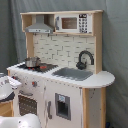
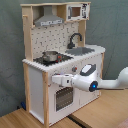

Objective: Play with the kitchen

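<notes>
The kitchen is a white and light-wood toy with a hood, microwave, black faucet, grey sink and a small pot on the stove. In the second exterior view the kitchen stands at the left, and my white arm reaches in from the right. My gripper is at the front panel just above the oven door, at the left knob. In the first exterior view the gripper shows at the left edge by the same panel.
A grey curtain hangs behind the kitchen. The toy stands on a wooden surface. A white rounded part of the robot fills the first exterior view's lower left corner. A cupboard door with a handle is right of the oven.
</notes>
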